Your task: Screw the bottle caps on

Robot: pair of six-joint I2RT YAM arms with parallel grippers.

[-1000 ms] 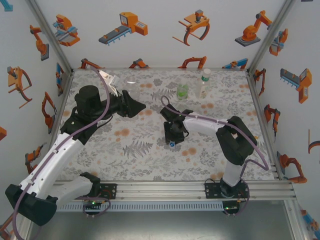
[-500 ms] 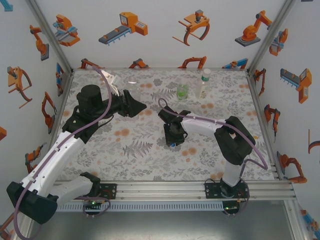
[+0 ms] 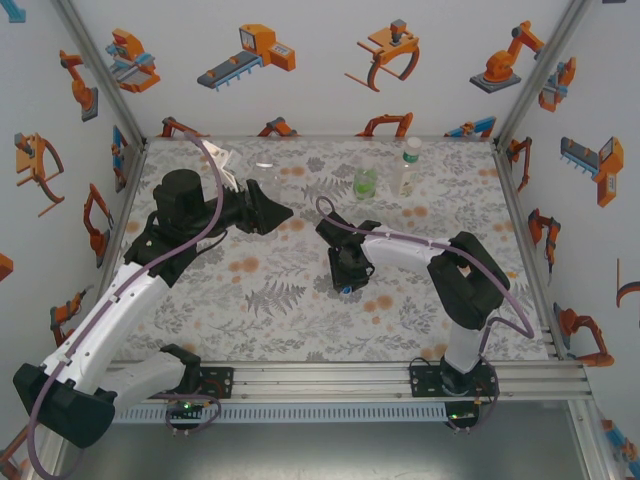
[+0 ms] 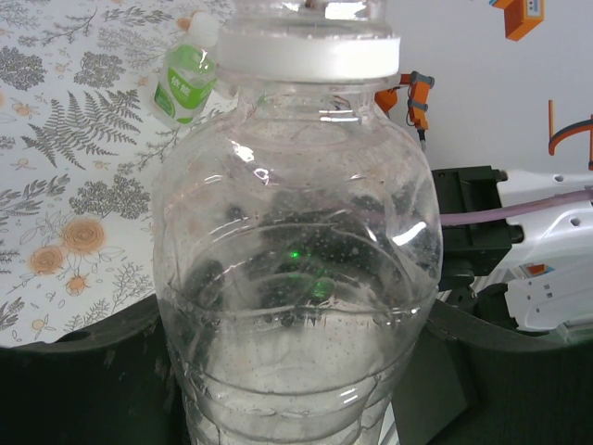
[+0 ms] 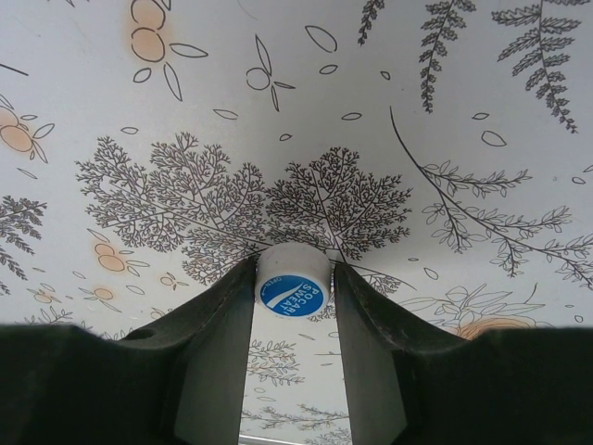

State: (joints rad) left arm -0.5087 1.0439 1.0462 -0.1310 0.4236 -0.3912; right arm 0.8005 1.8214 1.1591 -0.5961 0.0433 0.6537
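Bottle caps: one white cap (image 5: 292, 295) with a blue printed top lies flat on the patterned table (image 5: 482, 111), low centre of the right wrist view. In the top view it is a blue speck just below centre.

Right gripper (image 5: 293, 278): jaws drawn in narrow, one finger on each side of the cap. Both pads appear to touch its side wall.

Left gripper (image 4: 296, 399): closed around the body of the short clear bottle (image 4: 296, 232), held upright. A white ring sits at the bottle's neck, and the mouth above it is cut off by the frame edge.

Green bottle (image 3: 365, 182) and taller clear bottle (image 3: 405, 165) stand side by side, upper centre-right of the top view, well apart from both grippers.

Handling, judged:
- Cap is light, stiff and smooth-sided. Being so small against the pads, it could tip or squirt out.
- Take it across the side wall and keep it level.
- Bottle wall looks thin and likely dents, so a firm grip on the body risks twisting it while threading.
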